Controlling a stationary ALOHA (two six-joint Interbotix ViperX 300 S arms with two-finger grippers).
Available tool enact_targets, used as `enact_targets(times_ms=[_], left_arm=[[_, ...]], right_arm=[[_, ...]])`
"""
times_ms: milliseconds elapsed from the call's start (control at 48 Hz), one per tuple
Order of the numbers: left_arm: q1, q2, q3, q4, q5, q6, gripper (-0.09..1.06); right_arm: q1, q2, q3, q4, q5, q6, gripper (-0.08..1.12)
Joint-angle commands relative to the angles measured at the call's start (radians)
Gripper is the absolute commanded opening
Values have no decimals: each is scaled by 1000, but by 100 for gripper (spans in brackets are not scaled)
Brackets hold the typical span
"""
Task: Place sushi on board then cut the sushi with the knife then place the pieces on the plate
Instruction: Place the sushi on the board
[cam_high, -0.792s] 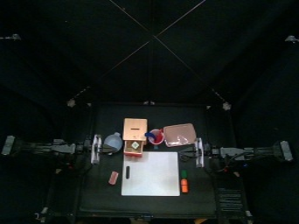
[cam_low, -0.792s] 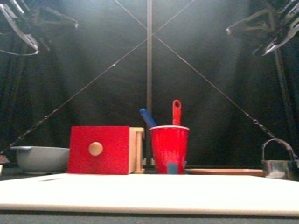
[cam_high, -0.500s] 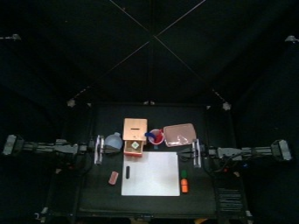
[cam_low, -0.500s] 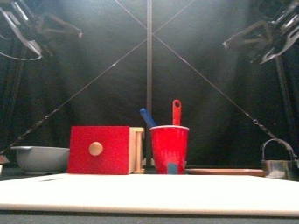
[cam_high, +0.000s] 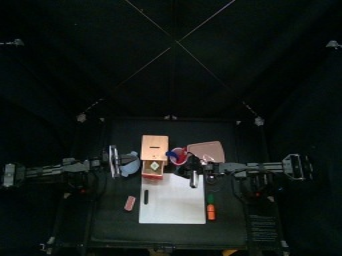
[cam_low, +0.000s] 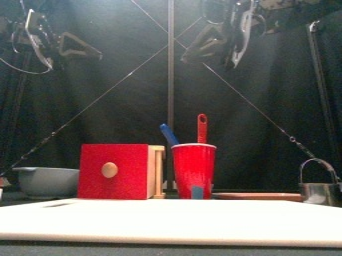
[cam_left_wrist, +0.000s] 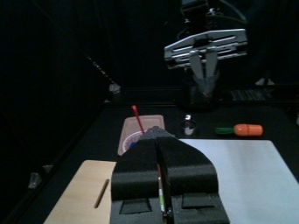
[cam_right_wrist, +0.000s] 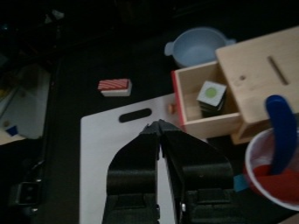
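No step was complete: the dark green toy sushi roll (cam_right_wrist: 211, 92) lay in the pale wooden box's (cam_right_wrist: 263, 66) open red drawer (cam_right_wrist: 179, 98) at 11 o'clock of the bare white cutting board (cam_high: 174, 200), the blue toy knife (cam_low: 167, 134) and red toy knife (cam_low: 202, 125) stood unused in the red plastic cup (cam_low: 194, 170), and both arms' jaws were closed on nothing.

A pale wooden box (cam_low: 112, 172) with a red drawer front stands between a blue-grey bowl (cam_low: 47, 180) and a red cup (cam_low: 194, 168) — a metal cutter (cam_low: 317, 192) far right. Nearer the front, well apart, lie an orange toy carrot (cam_high: 211, 211) and a small red toy (cam_high: 130, 203).
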Motion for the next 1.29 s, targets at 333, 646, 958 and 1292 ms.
enact_targets(times_ms=[333,646,958,1292], left_arm=[[12,-55,8,12,-2,-3,9],[25,-61,20,12,-2,-2,9],[57,-61,44,12,-2,-2,9],[60,-61,46,12,-2,-2,8]], right_arm=[[-38,282,-334,-178,121,49,105],[-44,451,-535,-268,291,379,104],[-21,528,-627,-483,462,724,104],[-5,577,-658,-477,476,726,104]])
